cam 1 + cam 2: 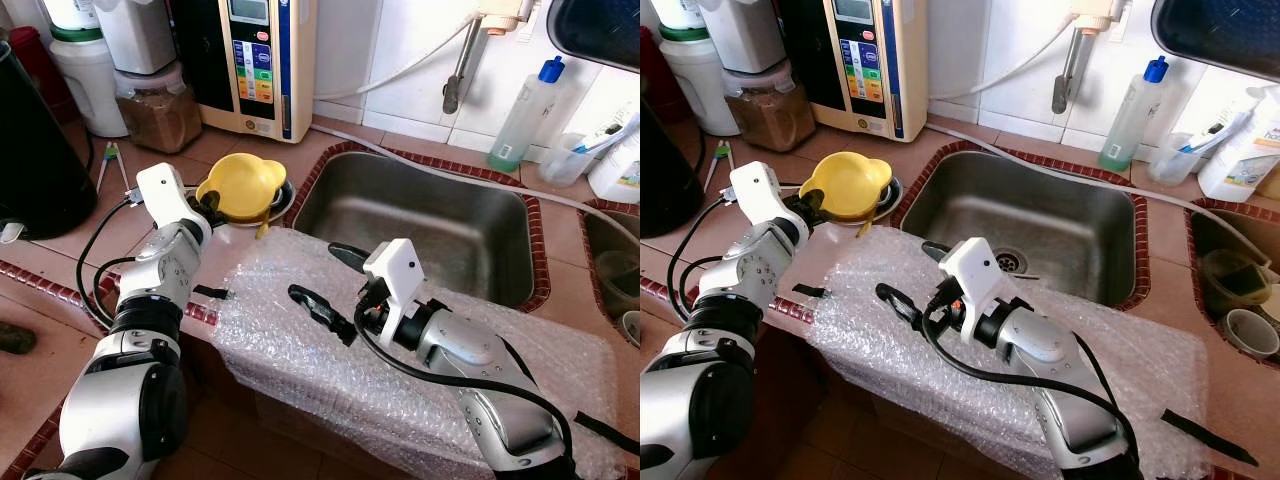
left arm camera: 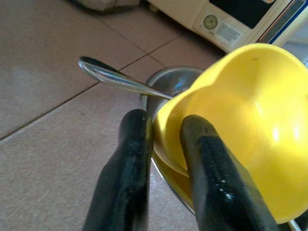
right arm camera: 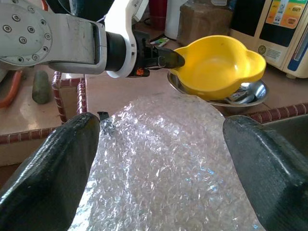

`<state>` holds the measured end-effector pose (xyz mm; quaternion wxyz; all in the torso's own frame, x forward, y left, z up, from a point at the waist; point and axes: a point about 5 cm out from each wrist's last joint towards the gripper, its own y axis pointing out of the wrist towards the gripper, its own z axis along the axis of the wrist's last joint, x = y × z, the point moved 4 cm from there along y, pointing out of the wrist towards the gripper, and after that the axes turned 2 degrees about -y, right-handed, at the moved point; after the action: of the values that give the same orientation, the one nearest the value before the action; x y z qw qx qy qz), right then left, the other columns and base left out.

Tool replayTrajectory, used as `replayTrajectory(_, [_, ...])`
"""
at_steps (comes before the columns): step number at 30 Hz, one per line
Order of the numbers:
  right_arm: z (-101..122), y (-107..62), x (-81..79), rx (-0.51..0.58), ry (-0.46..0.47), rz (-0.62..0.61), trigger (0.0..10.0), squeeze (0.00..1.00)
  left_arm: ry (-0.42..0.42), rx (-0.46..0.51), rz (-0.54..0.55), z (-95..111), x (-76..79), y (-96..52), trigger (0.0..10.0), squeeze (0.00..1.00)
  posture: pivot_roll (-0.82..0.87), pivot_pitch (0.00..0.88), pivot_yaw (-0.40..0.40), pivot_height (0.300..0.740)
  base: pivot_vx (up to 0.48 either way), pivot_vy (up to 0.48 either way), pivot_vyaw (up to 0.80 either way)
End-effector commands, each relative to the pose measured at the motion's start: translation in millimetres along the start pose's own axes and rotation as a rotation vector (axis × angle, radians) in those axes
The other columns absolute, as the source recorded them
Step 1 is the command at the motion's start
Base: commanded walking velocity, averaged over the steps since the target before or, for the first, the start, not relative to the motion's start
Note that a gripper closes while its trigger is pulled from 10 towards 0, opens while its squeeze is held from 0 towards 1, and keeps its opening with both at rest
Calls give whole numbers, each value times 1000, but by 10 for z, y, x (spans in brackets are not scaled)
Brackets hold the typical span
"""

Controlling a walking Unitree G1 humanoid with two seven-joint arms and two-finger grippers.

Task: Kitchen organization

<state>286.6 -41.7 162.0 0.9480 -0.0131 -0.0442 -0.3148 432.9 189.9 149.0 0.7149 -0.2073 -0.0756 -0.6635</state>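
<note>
Left gripper (image 2: pixel 161 144) pinching yellow bowl (image 1: pixel 240 185) rim | right gripper (image 1: pixel 325 285) spread, hovering

Glossy yellow plastic bowl (image 1: pixel 241 186) beside the brushed steel sink (image 1: pixel 425 222); crinkled clear bubble wrap (image 1: pixel 330 350); matt terracotta-tiled surface (image 1: pixel 90 250).

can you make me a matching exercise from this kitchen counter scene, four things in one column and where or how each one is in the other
Things:
1. yellow bowl
2. right gripper
3. bubble wrap
4. bottle with blue cap

States:
A. open, hovering above the wrap
B. standing upright behind the sink
C. rim pinched by the left gripper, over a metal bowl
D. spread over the counter edge in front of the sink

Pairs: 1-C, 2-A, 3-D, 4-B
</note>
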Motion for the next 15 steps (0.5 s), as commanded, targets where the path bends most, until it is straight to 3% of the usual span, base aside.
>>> replayTrajectory(1, [13,12,8,-5,-24,12,10000,761,-12,36,-32,53,57,-8,0,0,-88,28,-4,740,0,0,0])
replayTrajectory(7, [1,5,30,-9,-29,9,10000,612,16,103,-103,150,169,-26,0,0,-88,22,-15,740,0,0,0])
replayTrajectory(8, [-4,3,41,-10,-27,4,10000,494,21,118,-110,176,184,-30,0,0,-88,20,-20,740,0,0,0])
replayTrajectory(9, [-11,0,55,-11,-25,-2,10000,455,27,137,-113,208,195,-36,0,0,-88,20,-20,740,0,0,0])
replayTrajectory(10, [-14,-2,60,-13,-25,-3,10000,141,25,152,-105,233,184,-39,0,0,-88,17,-23,740,0,0,0])
replayTrajectory(11, [-17,-5,67,-14,-27,-3,10000,0,16,176,-91,274,159,-43,0,0,-90,15,-26,740,0,0,0])
replayTrajectory(15, [-22,-13,86,-20,-33,-3,10000,0,12,188,-83,284,136,-49,0,0,-92,8,-31,740,0,0,0])
